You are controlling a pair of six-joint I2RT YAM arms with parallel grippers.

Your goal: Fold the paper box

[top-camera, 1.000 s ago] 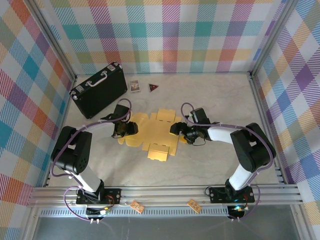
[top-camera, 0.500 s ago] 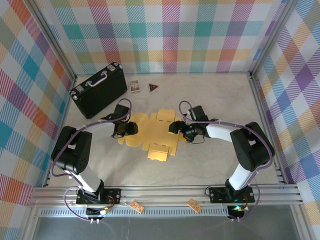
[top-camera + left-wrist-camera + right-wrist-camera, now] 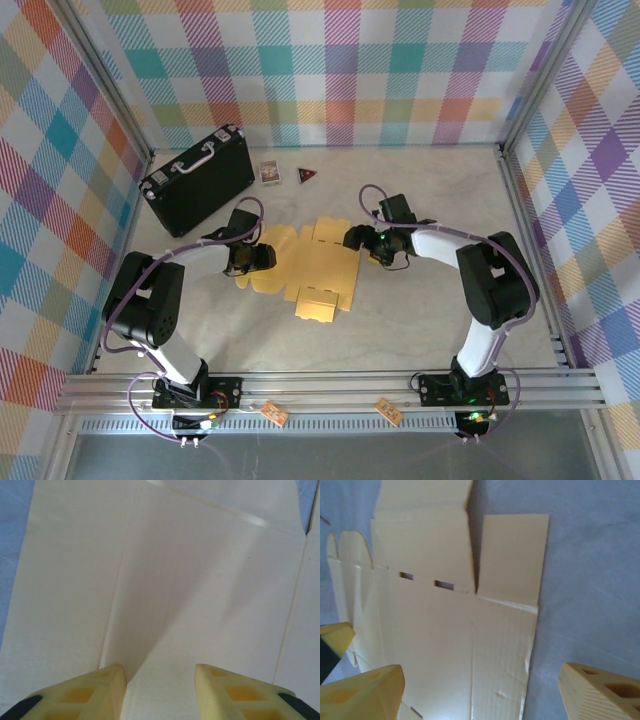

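We worked in a lab-style robot test cell. A pale tabletop (image 3: 440,200) sat inside aluminium framing (image 3: 330,385) hung with bright plaid cloth walls (image 3: 340,70), and the left arm (image 3: 150,310) and right arm (image 3: 490,300) were bolted to the front rail, cables trailing below.

Setup's basically a little booth. The back wall (image 3: 340,70), left wall (image 3: 50,180) and right wall (image 3: 590,180) are all done in the same loud pastel plaid: teal, orange, purple, yellow, pink. The worktop (image 3: 440,200) is pale beige with a faint marbled look, and reads more blue-grey close up in the right wrist view. Silver metal posts (image 3: 115,95) run up the back corners, and a slotted aluminium rail (image 3: 330,388) crosses the near edge. Lighting's soft and even, with hardly any shadows.
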